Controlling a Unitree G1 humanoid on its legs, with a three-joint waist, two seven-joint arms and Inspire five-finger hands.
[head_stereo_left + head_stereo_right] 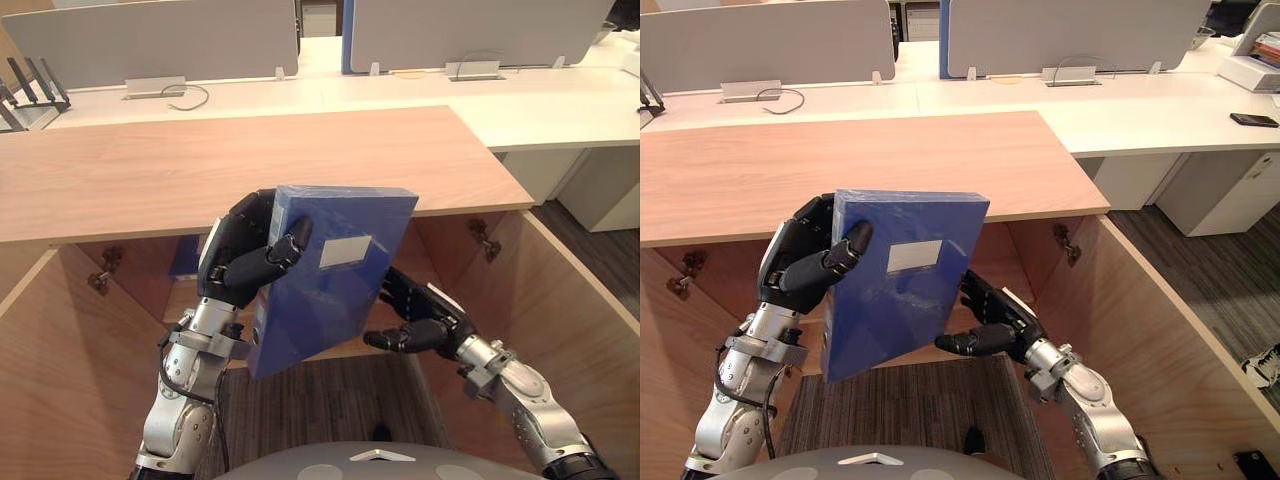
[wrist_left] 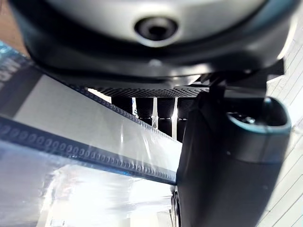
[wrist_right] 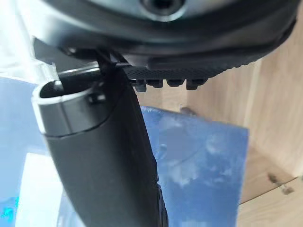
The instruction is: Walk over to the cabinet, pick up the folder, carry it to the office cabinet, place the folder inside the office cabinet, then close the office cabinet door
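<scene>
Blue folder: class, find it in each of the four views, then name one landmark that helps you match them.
Left eye view: blue folder at centre, gripped by the left hand, below the cabinet top.
Right eye view: left of centre.
Left wrist view: close up alongside that hand.
Right wrist view: beyond the right hand, wood behind.
Shared landmark: its white label, in both eye views.

Head stereo pair down over the folder (image 1: 330,280); wrist cameras close against it.

Label (image 1: 345,251) on folder (image 1: 325,300): a pale rectangle, blank as far as can be seen.
Readable text, numbers, signs: none can be made out.
</scene>
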